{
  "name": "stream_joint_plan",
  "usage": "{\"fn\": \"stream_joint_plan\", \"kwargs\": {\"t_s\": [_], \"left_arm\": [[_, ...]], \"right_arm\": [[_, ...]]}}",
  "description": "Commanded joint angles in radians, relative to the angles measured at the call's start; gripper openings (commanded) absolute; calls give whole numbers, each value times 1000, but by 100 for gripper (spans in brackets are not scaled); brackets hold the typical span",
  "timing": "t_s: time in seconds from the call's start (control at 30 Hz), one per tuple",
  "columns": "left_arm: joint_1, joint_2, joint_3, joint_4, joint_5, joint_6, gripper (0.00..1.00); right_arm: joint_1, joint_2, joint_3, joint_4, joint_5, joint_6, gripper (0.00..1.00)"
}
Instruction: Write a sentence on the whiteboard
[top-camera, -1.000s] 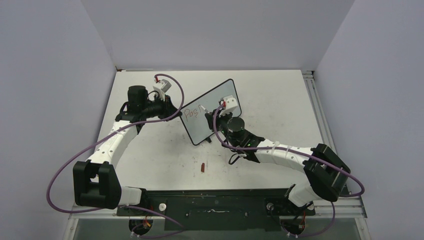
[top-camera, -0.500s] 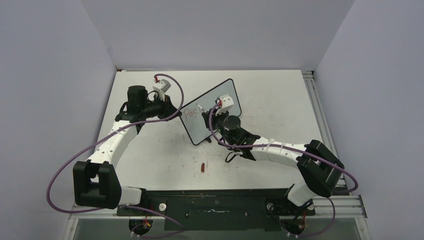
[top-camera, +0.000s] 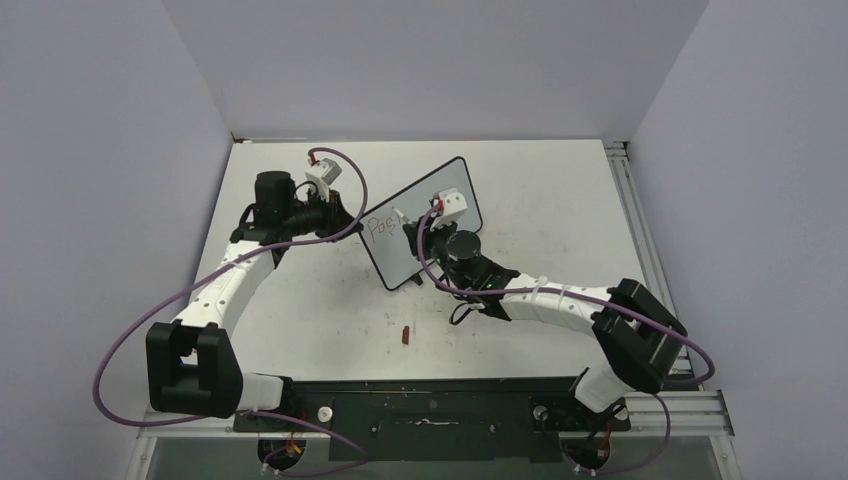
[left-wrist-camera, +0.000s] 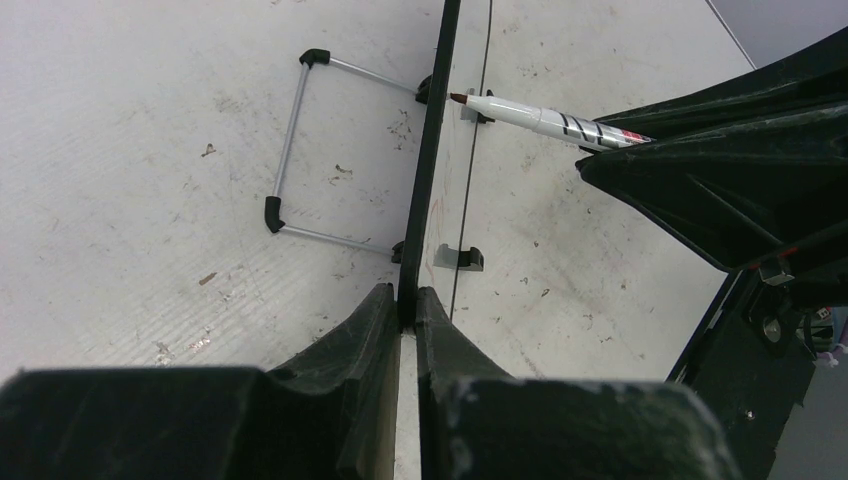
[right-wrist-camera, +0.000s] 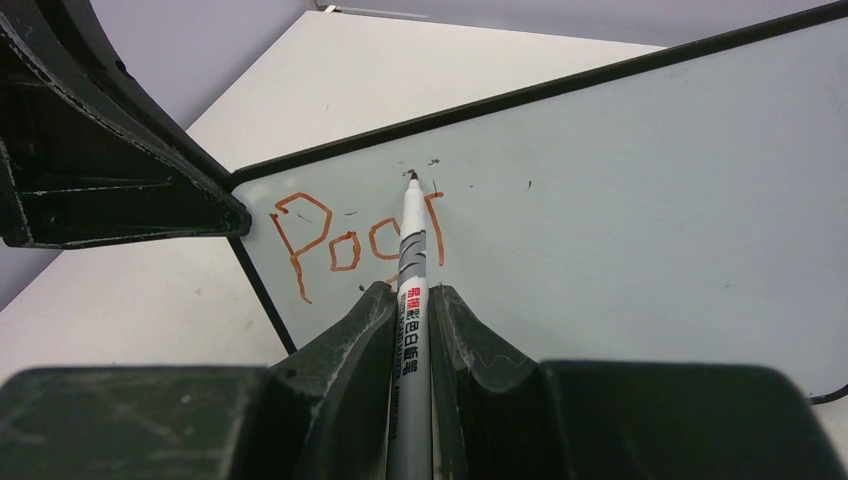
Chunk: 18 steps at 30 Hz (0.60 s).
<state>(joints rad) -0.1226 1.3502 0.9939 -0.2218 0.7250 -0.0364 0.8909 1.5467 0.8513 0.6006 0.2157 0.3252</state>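
The whiteboard (top-camera: 395, 258) stands tilted back near the middle of the table (top-camera: 560, 200), turned on a slant so its left edge points toward the left arm and its top right corner toward the far wall. The sentence (right-wrist-camera: 345, 245) is only a few reddish letters, roughly "Poor" (the last stroke is hard to read), packed into the upper left corner just inside the black frame; the rest of the glossy face to the right and below is bare. The marker (right-wrist-camera: 412, 250) points up the board, its tip at the top of the last stroke, though actual contact cannot be made out. The right end effector (right-wrist-camera: 405, 300) is closed tight on the marker barrel, and its arm reaches in across the lower right of the board. The left end effector (left-wrist-camera: 405, 300) is clamped on the left edge of the board, one finger on each face. Behind the board, its wire stand (left-wrist-camera: 288, 135) rests on the table. A small red piece (top-camera: 405, 335) lies on the table in front of the board, well apart from both arms. Open table runs wide to the right as far as the metal rail (top-camera: 640, 230), with a narrower strip behind the board before the grey walls.
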Motion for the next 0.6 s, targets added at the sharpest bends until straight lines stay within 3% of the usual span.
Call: {"fn": "stream_joint_plan", "kwargs": {"t_s": [0.0,0.57], "left_arm": [[3,-20,39,17,18,23,0],[3,-31,32,21,19,21,0]], "right_arm": [[-6,-62,0,47,-6,3,5],[-7,-136,-65,-9,30,3,5]]}}
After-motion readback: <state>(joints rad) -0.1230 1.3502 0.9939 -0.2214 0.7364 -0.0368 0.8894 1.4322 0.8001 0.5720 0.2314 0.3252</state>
